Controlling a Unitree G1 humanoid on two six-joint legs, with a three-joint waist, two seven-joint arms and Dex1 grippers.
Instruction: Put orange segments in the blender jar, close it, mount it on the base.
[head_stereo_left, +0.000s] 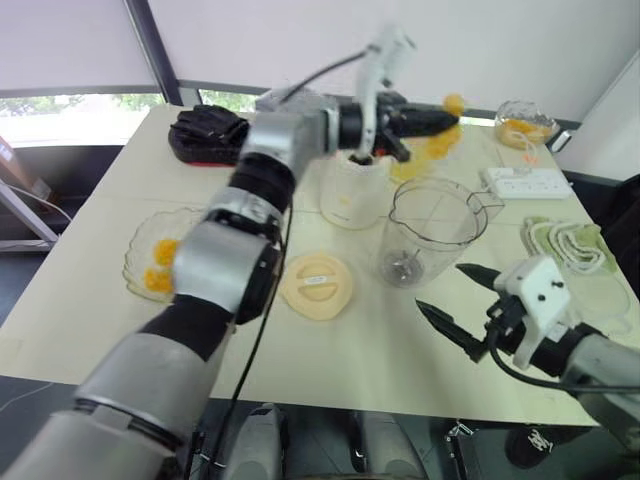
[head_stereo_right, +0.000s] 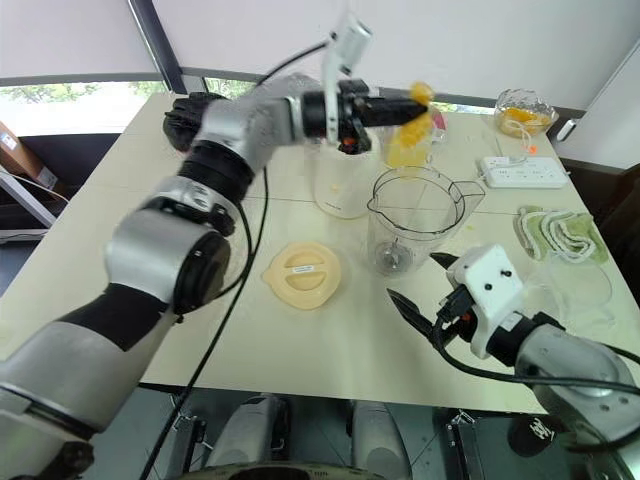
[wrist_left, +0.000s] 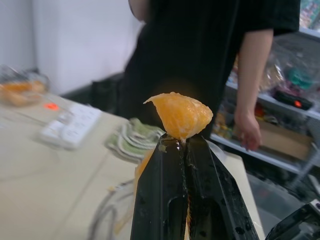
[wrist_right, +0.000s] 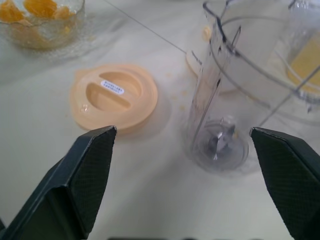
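At the table's left edge sits the scalloped glass dish (head_stereo_left: 150, 262), with orange segments (head_stereo_left: 160, 265) lying in it. Just right of it, apart from everything, the flat cream lid (head_stereo_right: 301, 274) lies on open tabletop, with bare surface between it and the near edge. Behind the lid stands the base (head_stereo_right: 341, 186), close to the blender jar (head_stereo_right: 412, 222), which stands upright with its mouth uncovered and its blade (wrist_right: 220, 141) bare at the bottom; I see no fruit inside it.

My left gripper (head_stereo_right: 410, 105) reaches level across the table, above the jar's far rim, its fingers pinched tight on one orange segment (wrist_left: 181, 115) that sticks out past the tips. A cup of yellow juice (head_stereo_right: 405, 145) stands just behind the jar, under that gripper.

My right gripper (head_stereo_left: 462, 302) hangs low over the near right part of the table, jaws spread wide and holding nothing; in its wrist view the lid lies beyond one finger and the jar's foot between the two. The tabletop between it and the jar is free.

Farther right lie a white power strip (head_stereo_left: 525, 181), a second glass dish (head_stereo_left: 524, 122) of fruit at the far edge, and a green-and-white cloth (head_stereo_left: 562, 240) near the right edge. A person in a black top (wrist_left: 200, 55) stands beyond that edge.
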